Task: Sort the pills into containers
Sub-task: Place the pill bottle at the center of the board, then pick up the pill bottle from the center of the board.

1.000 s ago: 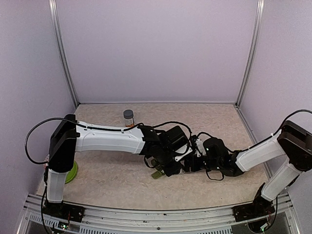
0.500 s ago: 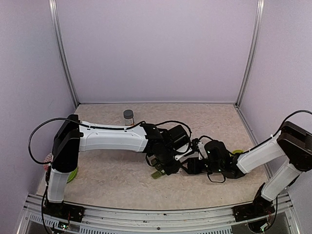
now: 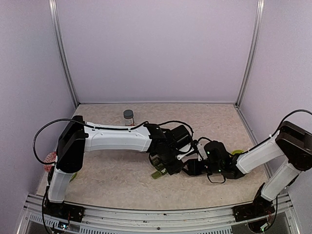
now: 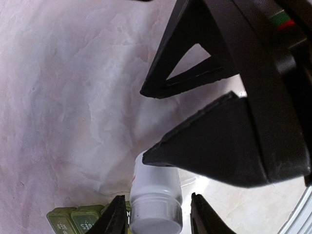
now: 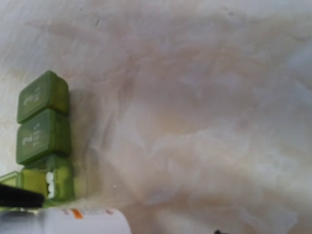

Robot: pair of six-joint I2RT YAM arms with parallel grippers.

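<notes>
A: arm pose at that frame?
B: both were reached in low over the table [image 3: 112, 183], meeting mid-table. left arm [image 3: 112, 139] was stretched almost flat across from its base. right arm [image 3: 258, 156] came in from the right, forearm sloping down, wrist low.
A: pincers?
B: left gripper [image 4: 157, 197] straddled the neck of a white bottle [image 4: 155, 187]. thin gap showed on one side, so jaws were apart, not clamped. right gripper [image 4: 143, 126] faced it w/ fingers spread, lower tip overlapping the bottle body. gripping or not, couldn't tell.
A: pill box?
B: olive pill box [image 5: 44, 122] lay flat on the table just beside the bottle. 2 lids were down, 1 compartment was open w/ white pills [image 5: 48, 187] inside.
</notes>
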